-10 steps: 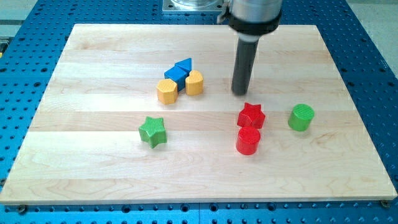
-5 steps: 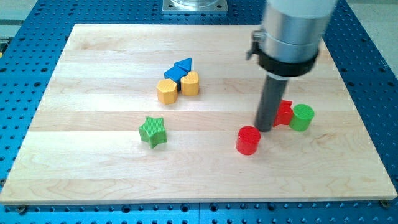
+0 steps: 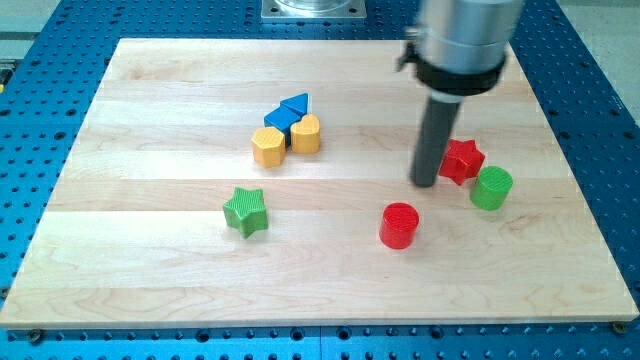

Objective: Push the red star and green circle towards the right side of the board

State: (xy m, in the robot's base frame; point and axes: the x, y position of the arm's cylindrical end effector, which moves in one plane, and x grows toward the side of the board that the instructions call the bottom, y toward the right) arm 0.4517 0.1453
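Note:
The red star (image 3: 462, 160) lies on the right part of the wooden board (image 3: 150, 100). The green circle (image 3: 491, 188) sits just below and right of it, touching or nearly touching. My tip (image 3: 425, 184) stands on the board right at the star's left side, a little above and right of the red circle (image 3: 399, 225).
A green star (image 3: 245, 212) lies left of centre. A blue triangle (image 3: 295, 104), a blue block (image 3: 281, 121), a yellow hexagon (image 3: 268, 146) and a yellow block (image 3: 306, 133) cluster at the upper middle. The arm's grey body (image 3: 460, 40) hangs over the upper right.
My tip swept from above the red star down to its left and pushed it right, away from the red circle, against the green circle, which shifted slightly right.

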